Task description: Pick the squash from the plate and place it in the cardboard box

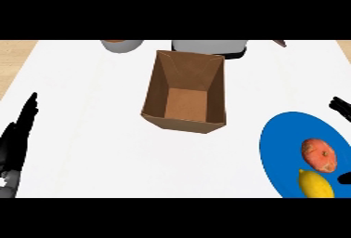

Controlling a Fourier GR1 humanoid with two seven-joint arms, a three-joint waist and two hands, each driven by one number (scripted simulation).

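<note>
Squash [319,154], lying on the blue plate [281,153] beside a lemon [316,184], is appearing firm, rounded, moderately light, best grasped across its middle; right hand [341,108] fingers are showing extended, holding nothing, left hand [19,135] resting open.

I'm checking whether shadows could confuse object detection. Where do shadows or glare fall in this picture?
Head view: even, flat light and no glare on the white counter; the cardboard box has darker inner side walls and a lighter floor; the blue plate, orange squash and yellow lemon cast no clear shadows.
</note>
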